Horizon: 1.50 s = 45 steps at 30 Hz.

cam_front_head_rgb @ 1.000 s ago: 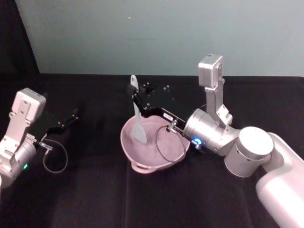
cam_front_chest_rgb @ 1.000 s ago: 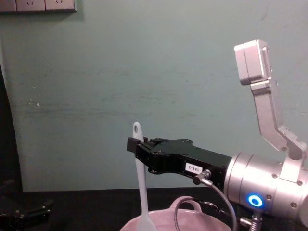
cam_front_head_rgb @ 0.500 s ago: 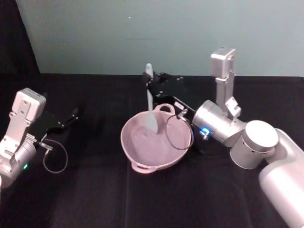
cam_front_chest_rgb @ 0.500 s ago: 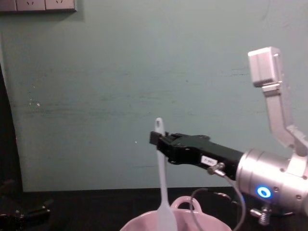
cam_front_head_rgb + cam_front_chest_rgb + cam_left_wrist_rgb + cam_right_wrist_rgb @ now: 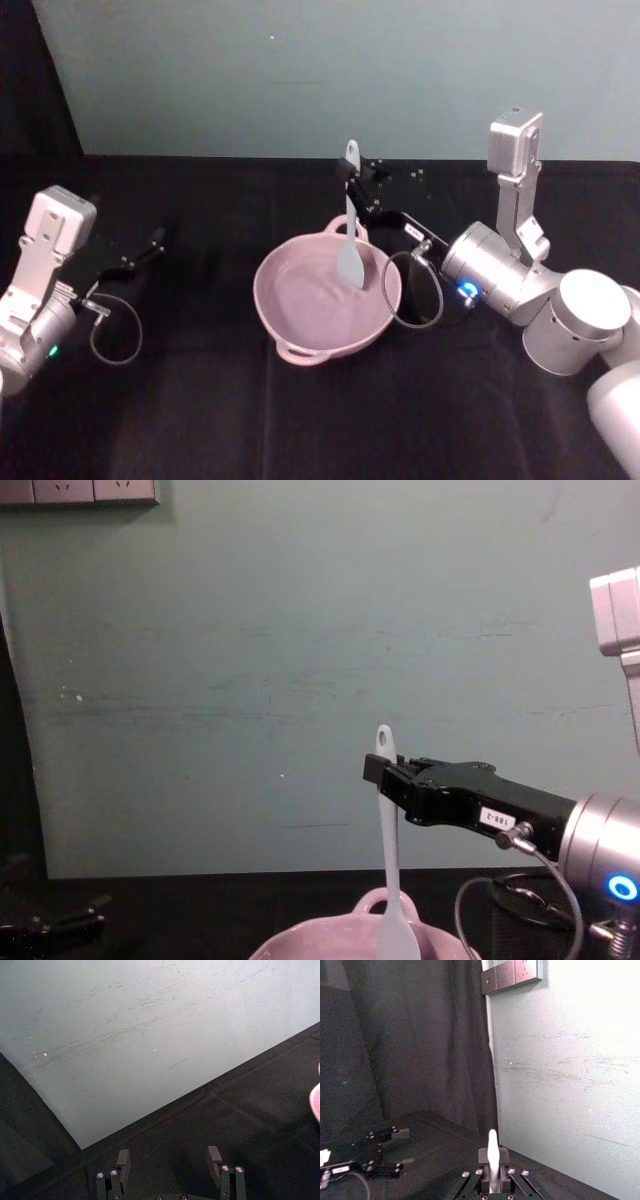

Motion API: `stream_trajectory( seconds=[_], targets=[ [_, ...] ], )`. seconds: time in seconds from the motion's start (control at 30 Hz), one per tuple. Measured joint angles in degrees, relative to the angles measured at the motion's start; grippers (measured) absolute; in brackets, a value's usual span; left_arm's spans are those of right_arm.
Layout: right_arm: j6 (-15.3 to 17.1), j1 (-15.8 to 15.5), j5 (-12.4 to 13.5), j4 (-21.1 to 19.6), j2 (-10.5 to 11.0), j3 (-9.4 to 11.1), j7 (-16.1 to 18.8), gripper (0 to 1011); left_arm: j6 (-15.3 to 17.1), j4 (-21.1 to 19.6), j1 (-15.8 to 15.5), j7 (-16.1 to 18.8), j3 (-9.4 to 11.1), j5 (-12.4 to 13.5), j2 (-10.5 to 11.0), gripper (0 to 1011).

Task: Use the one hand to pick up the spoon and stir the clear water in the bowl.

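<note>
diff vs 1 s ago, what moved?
The right claw, shut on the spoon, swept it across the bowl from the robot's left side toward its right, blade down inside. Nothing was grabbed or released. The spoon stayed upright, the bowl stayed put, and the left claw stayed parked, open, off to the left.

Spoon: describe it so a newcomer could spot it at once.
On the black table, find the pink bowl at the middle. The spoon stands upright, blade in the bowl, held in the jaws of the right gripper. It is the only slim white thing.
</note>
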Motion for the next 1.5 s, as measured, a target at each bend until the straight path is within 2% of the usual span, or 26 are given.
stream_trajectory(
  seconds=[0.17, 0.33, 0.47, 0.63, 0.83, 1.03, 1.23, 1.5],
  targets=[
    [1.1, -1.5, -0.7, -2.6, 0.9, -0.7, -0.1, 116, 0.0, 0.0, 0.0, 0.0, 0.0, 0.0, 0.0, 1011],
    [2.2, -2.2, -2.0, -4.6, 1.2, -2.3, -0.1, 116, 0.0, 0.0, 0.0, 0.0, 0.0, 0.0, 0.0, 1011],
    [2.9, -2.2, -3.0, -5.9, 0.7, -4.4, 0.4, 116, 0.0, 0.0, 0.0, 0.0, 0.0, 0.0, 0.0, 1011],
    [2.9, -1.0, -3.4, -5.3, -0.5, -5.8, 1.2, 116, 0.0, 0.0, 0.0, 0.0, 0.0, 0.0, 0.0, 1011],
    [1.8, 2.0, -3.3, -1.0, -2.9, -6.8, 2.1, 116, 0.0, 0.0, 0.0, 0.0, 0.0, 0.0, 0.0, 1011],
    [-0.3, 4.1, -2.4, 3.8, -4.6, -6.1, 2.5, 116, 0.0, 0.0, 0.0, 0.0, 0.0, 0.0, 0.0, 1011],
    [-2.3, 5.3, -1.6, 7.8, -5.3, -3.7, 1.5, 116, 0.0, 0.0, 0.0, 0.0, 0.0, 0.0, 0.0, 1011],
    [-2.1, 3.4, -1.5, 5.3, -3.2, -1.1, -0.5, 116, 0.0, 0.0, 0.0, 0.0, 0.0, 0.0, 0.0, 1011]
  ],
)
